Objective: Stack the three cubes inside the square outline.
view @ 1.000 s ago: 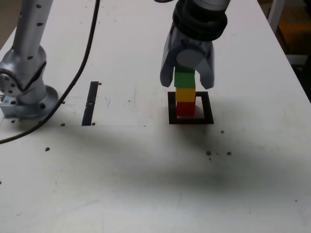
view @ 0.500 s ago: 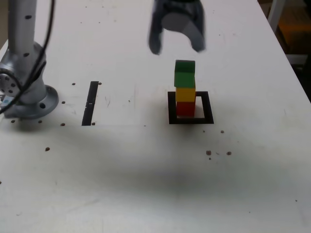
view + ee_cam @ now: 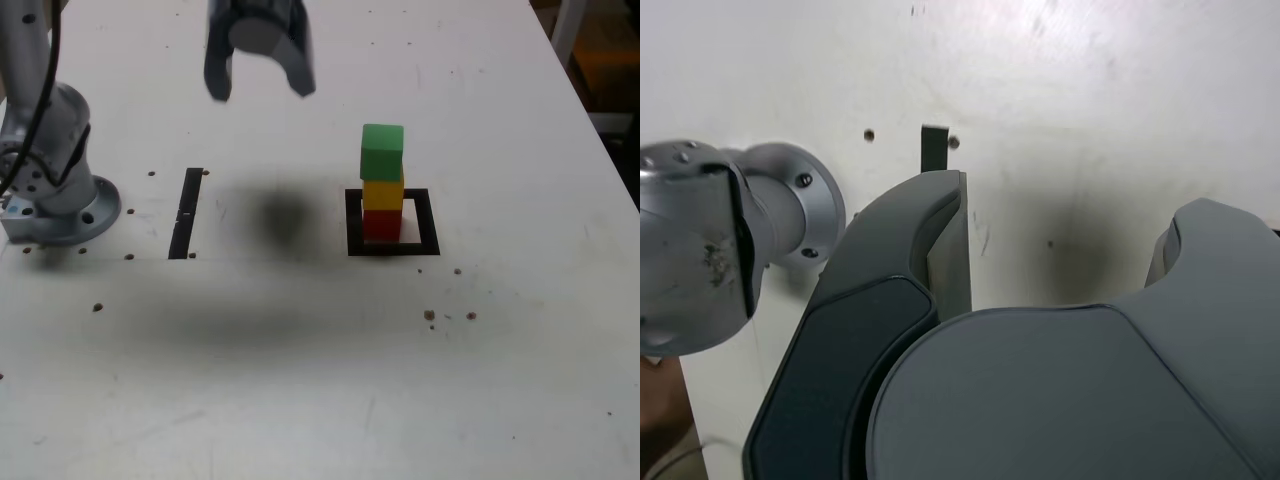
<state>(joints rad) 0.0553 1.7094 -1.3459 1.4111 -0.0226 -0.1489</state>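
Green cube [image 3: 382,158] atop yellow cube [image 3: 382,196] atop red cube [image 3: 381,226], inside the square [image 3: 390,249], nearer its left side in the exterior view. Seemingly well aligned, though hard to judge from one angle. Probably light, stiff, slightly slippery; best taken by opposite faces, midway down. See the gripper [image 3: 260,93]: open, empty, well apart from the cubes.

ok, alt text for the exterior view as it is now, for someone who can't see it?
Green cube on yellow cube on red cube, stacked inside a black square outline on a white table. The open gripper hangs above the table, holding nothing, toward the exterior view's left of the stack.
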